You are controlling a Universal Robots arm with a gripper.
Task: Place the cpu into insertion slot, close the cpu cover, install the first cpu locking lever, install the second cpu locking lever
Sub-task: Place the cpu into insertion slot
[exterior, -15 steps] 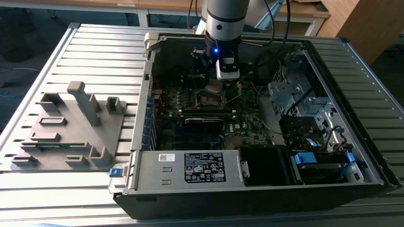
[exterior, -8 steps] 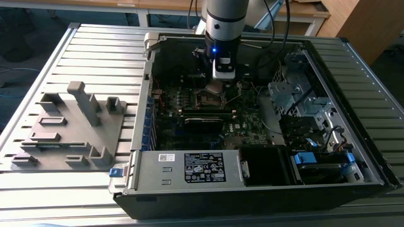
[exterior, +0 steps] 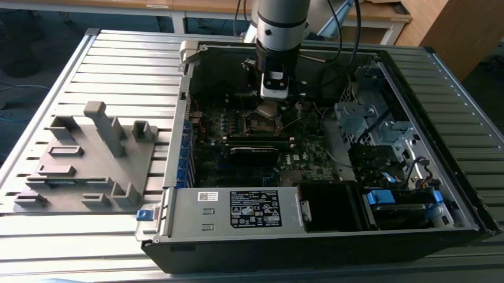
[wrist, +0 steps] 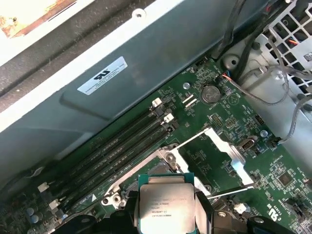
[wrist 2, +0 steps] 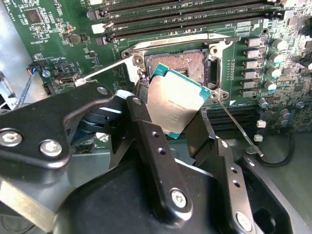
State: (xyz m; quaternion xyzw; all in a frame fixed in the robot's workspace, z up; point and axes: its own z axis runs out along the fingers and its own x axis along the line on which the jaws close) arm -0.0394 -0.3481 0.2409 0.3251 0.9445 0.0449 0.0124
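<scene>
Gripper (wrist 2: 173, 114) clamped on the cpu (wrist 2: 176, 100) by two opposite edges. The chip is held tilted over the insertion slot (wrist 2: 183, 62), not seated. The slot lies on the motherboard (wrist 2: 58, 44), just beside the long memory slots (wrist 2: 185, 19). The cpu cover (wrist: 235, 155) stands swung open at the slot's edge. Locking levers (wrist 2: 103, 70) are released – both angled outward. In the exterior view, the arm (exterior: 280, 23) reaches down into the open computer case (exterior: 315, 253)

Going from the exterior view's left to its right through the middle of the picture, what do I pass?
Grey fixture block → computer case's left wall → tool holding the cpu over the motherboard → grey metal drive cage → case's right wall.
</scene>
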